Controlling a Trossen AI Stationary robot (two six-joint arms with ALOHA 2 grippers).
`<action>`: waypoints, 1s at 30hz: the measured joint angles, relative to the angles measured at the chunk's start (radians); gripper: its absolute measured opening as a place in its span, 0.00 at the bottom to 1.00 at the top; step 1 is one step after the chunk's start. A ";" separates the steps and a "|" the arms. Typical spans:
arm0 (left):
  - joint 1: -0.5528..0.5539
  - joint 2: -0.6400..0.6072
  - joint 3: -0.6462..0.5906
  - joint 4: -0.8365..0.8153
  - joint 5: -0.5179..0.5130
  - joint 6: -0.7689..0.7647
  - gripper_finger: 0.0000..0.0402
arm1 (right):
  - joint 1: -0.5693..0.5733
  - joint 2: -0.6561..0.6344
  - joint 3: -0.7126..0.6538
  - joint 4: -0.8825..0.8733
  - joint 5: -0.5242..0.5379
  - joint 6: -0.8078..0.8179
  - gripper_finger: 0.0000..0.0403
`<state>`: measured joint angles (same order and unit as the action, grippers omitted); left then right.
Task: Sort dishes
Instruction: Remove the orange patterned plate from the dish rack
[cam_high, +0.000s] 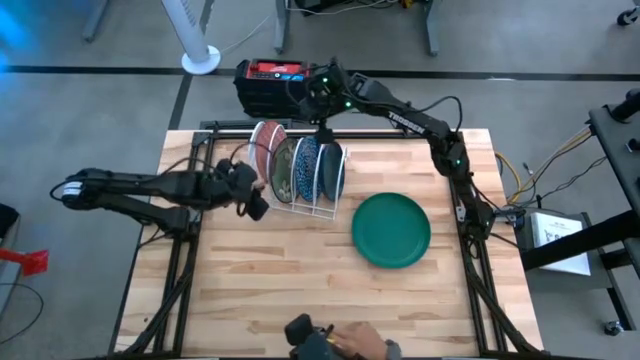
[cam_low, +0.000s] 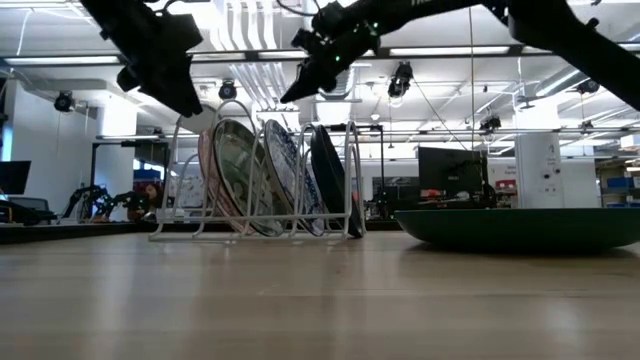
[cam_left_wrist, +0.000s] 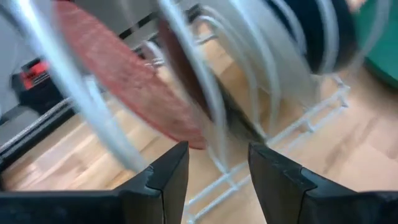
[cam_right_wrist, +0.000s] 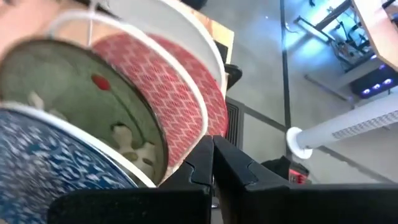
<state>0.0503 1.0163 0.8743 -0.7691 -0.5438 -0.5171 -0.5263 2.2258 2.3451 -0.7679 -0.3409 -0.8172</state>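
Red-pink patterned plate (cam_high: 262, 148) stands upright at the end slot of the white wire rack (cam_high: 322, 205), directly ahead of the left gripper (cam_high: 254, 193), whose fingers stand partly apart around nothing. Green plate (cam_high: 391, 229) lies flat on the table (cam_high: 260, 290), well apart from it. Right gripper (cam_high: 325, 127), closed and empty, hovers over the rack's far side. Judgement: straddle the rim squarely, clear of the wires, before closing.

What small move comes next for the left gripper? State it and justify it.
Probably ease the left gripper forward onto the red-pink plate's rim, then close. Its fingers stand open and empty just short of that plate, which stands at the near end of the white rack. The right gripper hovers shut above the rack.
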 joint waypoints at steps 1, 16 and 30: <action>-0.018 -0.001 -0.014 0.016 -0.005 0.000 0.39 | 0.001 0.010 0.000 0.003 0.000 -0.019 0.00; -0.184 0.016 -0.255 0.209 -0.374 0.000 0.39 | 0.007 0.030 0.000 -0.009 -0.008 -0.205 0.27; -0.216 0.035 -0.373 0.411 -0.561 0.010 0.39 | 0.007 0.033 -0.024 0.126 -0.158 -0.273 0.44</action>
<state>-0.1660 1.0517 0.5015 -0.3578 -1.1053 -0.5073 -0.5193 2.2585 2.3215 -0.6423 -0.4992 -1.0899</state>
